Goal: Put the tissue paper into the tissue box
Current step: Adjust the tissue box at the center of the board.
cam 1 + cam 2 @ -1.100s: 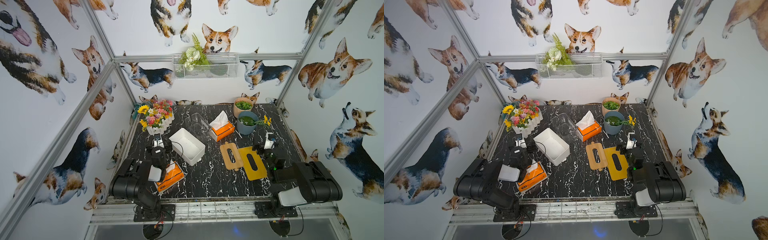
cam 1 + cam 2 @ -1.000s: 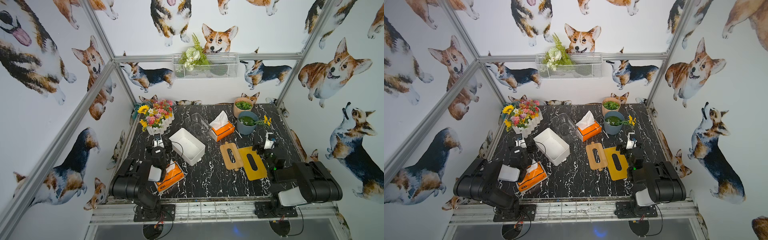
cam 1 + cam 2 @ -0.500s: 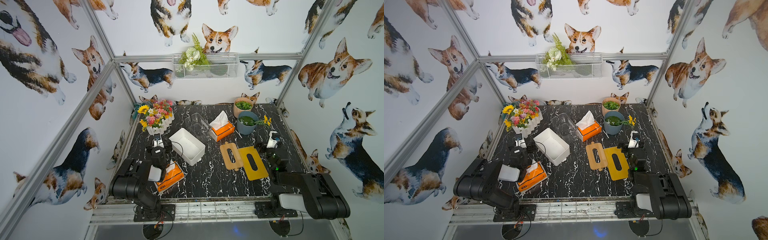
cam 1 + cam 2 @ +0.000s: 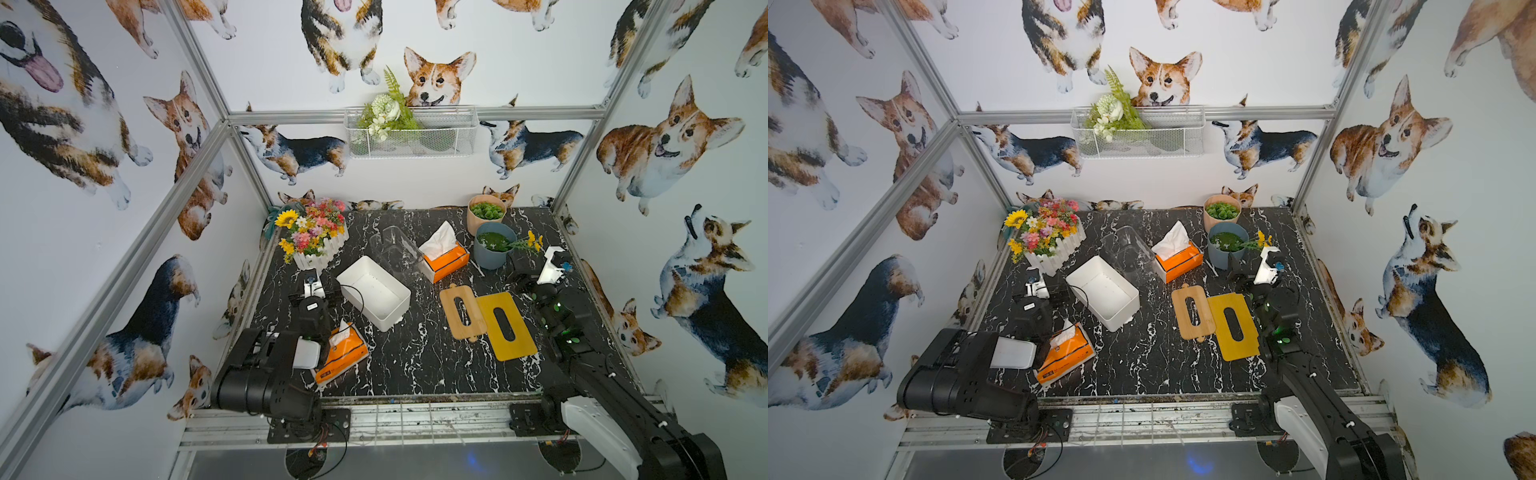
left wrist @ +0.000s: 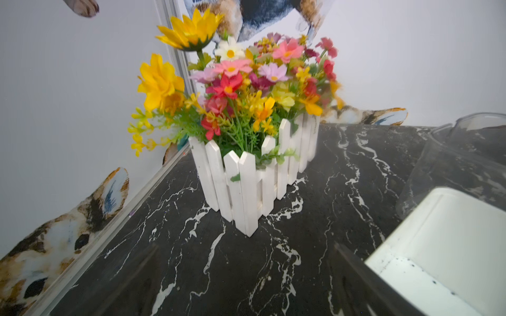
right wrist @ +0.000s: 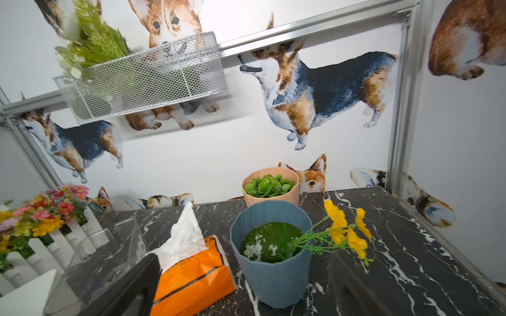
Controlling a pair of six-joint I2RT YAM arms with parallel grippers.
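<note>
Finding: neither gripper has hold of anything. The left gripper (image 4: 313,293) stands with its jaws fully spread and empty, low over the bench (image 4: 415,365), facing the flower planter (image 5: 246,191) with the white tissue box (image 4: 390,318) just beside it. The right gripper (image 4: 536,266) is likewise wide open and empty, near the blue pot (image 4: 490,257). Its wrist view looks onto the far tissue pack (image 6: 191,276), which sits beside that pot with a white sheet standing out of its top. A second tissue pack (image 4: 1065,353) lies on the near side of the bench, close against the left arm. The tissue box is open-topped and looks empty. A bamboo lid (image 4: 473,320) and a yellow lid (image 4: 515,340) lie flat, well apart from it, and a clear box (image 4: 395,249) stands behind it. Assessment: the task is at the approach stage, with no pack yet taken. Recommendation: come in across the short width of the chosen pack, gripping the orange body rather than the loose sheet, which would likely pull free. On the far pack, keep clear of the pot and its yellow flowers. Carry the pack level, line its long side up with the box, and lower it in before letting go.
</note>
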